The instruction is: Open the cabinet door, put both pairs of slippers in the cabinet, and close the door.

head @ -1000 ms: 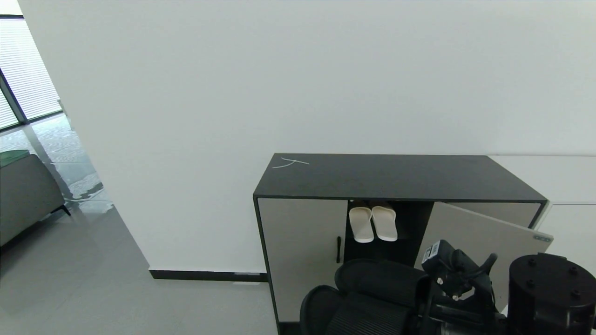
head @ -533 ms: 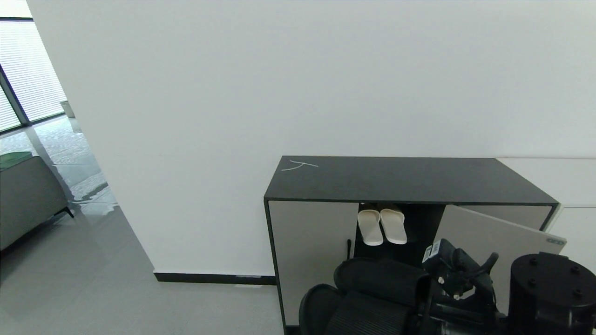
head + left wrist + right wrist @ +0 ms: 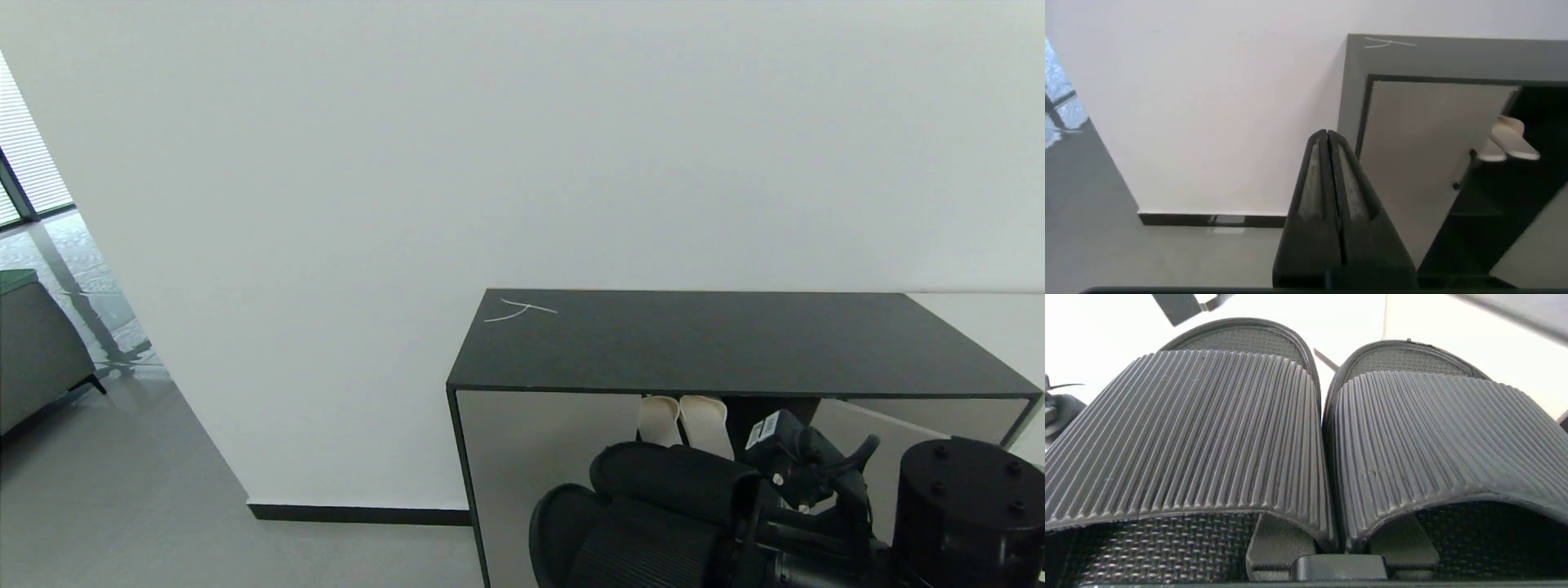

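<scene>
1. At the far left a grey sofa (image 3: 33, 351) stands on the floor, well apart from the work.
2. The left gripper (image 3: 1327, 163) hangs out in front of the cabinet (image 3: 718, 335), off its left corner. Its jaws are pressed flat together with nothing between them.
3. The cabinet's left door (image 3: 539, 457) is closed. To its right the compartment gapes, and a pair of white slippers (image 3: 684, 418) already lies on the shelf inside, side by side.
4. Just in front of that opening and lower down, the black slippers (image 3: 653, 506) are carried as a pair, pinched together along their inner walls by the right gripper (image 3: 1327, 547).
5. The key relation: the black pair's long axis runs sideways across the cabinet's front, with the open compartment ahead and slightly right of it. The right arm holds the load and is the nearer one, so I judge a forward push is needed, probably below the white pair.
6. Furthest right, the right door (image 3: 865, 433) is swung out, beside the right arm's path.
</scene>
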Robot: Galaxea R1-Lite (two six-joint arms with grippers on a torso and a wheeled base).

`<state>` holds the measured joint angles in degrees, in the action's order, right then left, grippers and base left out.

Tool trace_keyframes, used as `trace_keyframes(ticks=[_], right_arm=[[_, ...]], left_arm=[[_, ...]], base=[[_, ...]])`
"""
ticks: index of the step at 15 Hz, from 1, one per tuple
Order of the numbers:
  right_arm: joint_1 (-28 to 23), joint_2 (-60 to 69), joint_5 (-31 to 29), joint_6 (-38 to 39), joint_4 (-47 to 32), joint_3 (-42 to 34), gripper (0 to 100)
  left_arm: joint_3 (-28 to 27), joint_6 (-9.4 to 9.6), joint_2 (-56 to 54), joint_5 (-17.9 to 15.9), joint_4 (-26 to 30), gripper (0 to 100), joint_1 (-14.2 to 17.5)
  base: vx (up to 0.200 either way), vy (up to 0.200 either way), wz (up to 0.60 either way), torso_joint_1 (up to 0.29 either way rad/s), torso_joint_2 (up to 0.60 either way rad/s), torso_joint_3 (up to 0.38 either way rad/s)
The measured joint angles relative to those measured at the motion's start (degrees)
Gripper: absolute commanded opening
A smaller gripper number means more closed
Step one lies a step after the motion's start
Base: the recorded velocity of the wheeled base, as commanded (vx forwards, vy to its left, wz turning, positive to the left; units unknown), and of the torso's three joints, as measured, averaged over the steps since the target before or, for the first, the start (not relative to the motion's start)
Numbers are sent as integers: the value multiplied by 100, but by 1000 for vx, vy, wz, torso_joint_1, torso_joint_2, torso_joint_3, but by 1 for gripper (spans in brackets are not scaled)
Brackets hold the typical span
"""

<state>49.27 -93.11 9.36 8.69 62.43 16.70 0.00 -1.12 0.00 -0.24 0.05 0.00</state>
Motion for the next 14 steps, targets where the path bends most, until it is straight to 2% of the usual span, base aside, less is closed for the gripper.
trace_keyframes(ticks=[5, 14], right_arm=[[1, -22, 2, 0, 46, -9, 0], [1, -179, 2, -7, 268, -44, 0]], left_arm=[[0, 0, 0, 0, -5, 0, -2], [0, -7, 0, -2, 0, 0, 0]], base=[[0, 0, 0, -178, 387, 208], [0, 0, 0, -246, 543, 289]])
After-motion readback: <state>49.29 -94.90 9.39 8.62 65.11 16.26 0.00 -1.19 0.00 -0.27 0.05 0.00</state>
